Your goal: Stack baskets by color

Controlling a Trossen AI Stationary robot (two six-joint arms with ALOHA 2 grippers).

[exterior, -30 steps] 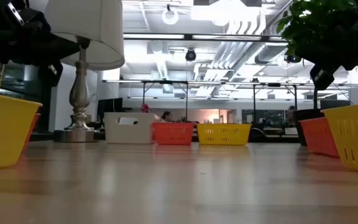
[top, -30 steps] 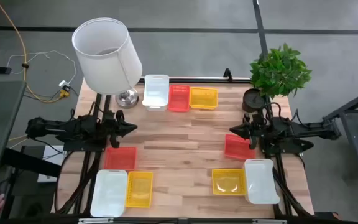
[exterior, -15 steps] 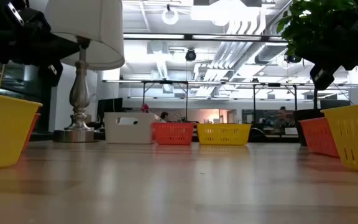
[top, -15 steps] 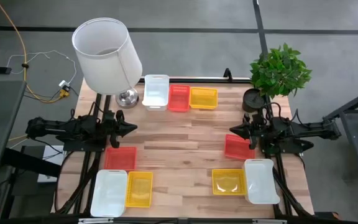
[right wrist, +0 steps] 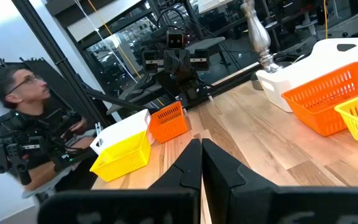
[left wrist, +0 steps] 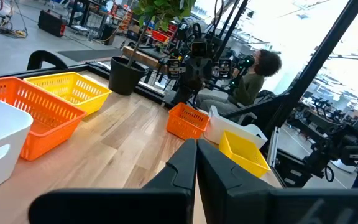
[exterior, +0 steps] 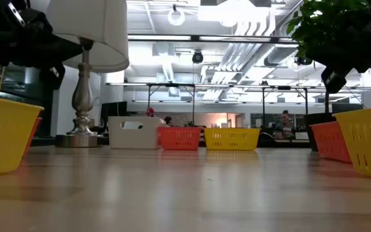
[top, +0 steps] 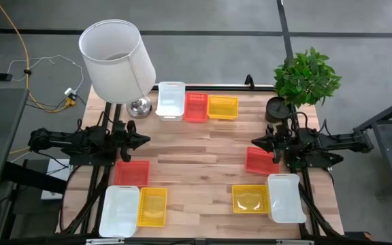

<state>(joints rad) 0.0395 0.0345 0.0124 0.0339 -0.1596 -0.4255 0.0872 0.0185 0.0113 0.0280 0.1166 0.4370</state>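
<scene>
Nine baskets rest flat on the wooden table. At the far edge stand a white basket (top: 171,99), a red one (top: 196,107) and a yellow one (top: 222,107), side by side. Near left lie a red basket (top: 132,171), a white one (top: 120,211) and a yellow one (top: 152,206). Near right lie a red basket (top: 258,160), a yellow one (top: 250,199) and a white one (top: 285,197). My left gripper (top: 145,141) is shut and level at the table's left side, holding nothing. My right gripper (top: 254,141) is shut and level at the right side, facing it.
A lamp with a white shade (top: 118,58) stands on its metal base (top: 139,106) at the far left. A potted plant (top: 306,75) stands at the far right. The middle of the table (top: 196,156) is bare wood. A person (right wrist: 23,106) sits beyond the left side, another person (left wrist: 253,68) beyond the right side.
</scene>
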